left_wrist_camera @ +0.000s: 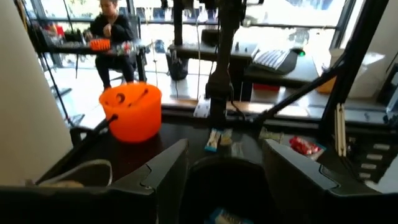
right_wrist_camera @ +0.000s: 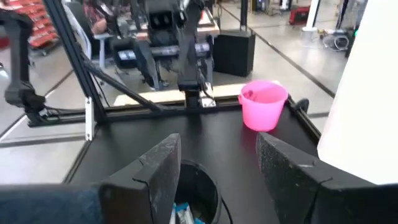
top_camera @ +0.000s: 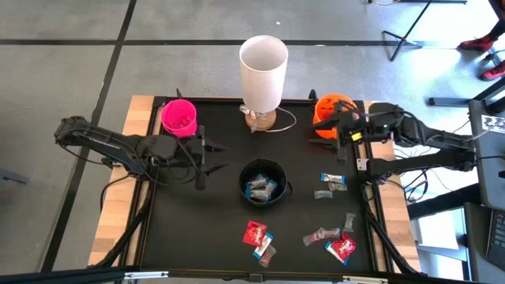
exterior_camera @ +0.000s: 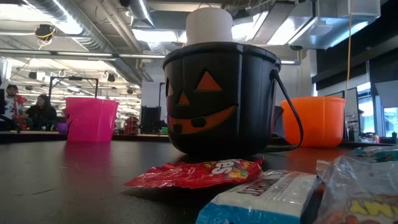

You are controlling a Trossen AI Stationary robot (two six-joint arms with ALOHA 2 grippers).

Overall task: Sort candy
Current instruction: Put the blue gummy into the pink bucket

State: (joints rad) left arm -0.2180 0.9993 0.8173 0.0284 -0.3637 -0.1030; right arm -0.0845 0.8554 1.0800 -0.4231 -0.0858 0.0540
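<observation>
A black pumpkin bucket (top_camera: 263, 181) stands mid-table with several blue-and-white candy bars (top_camera: 260, 188) inside. More candy lies loose on the black mat: red packets (top_camera: 255, 232) (top_camera: 342, 249), a blue-and-white bar (top_camera: 332, 181) and a brownish wrapper (top_camera: 322, 235). My left gripper (top_camera: 210, 160) hovers open to the left of the black bucket, pointing at it. My right gripper (top_camera: 331, 132) hangs open by the orange pumpkin bucket (top_camera: 331, 112), aimed leftward. In each wrist view the fingers (left_wrist_camera: 171, 168) (right_wrist_camera: 158, 168) stand apart with nothing between them.
A pink cup (top_camera: 180, 117) stands at the far left of the mat. A tall white lamp (top_camera: 263, 67) rises at the far middle. In the low view, a red packet (exterior_camera: 199, 171) and a blue-and-white bar (exterior_camera: 267, 198) lie before the black bucket (exterior_camera: 221, 99). People sit beyond the table.
</observation>
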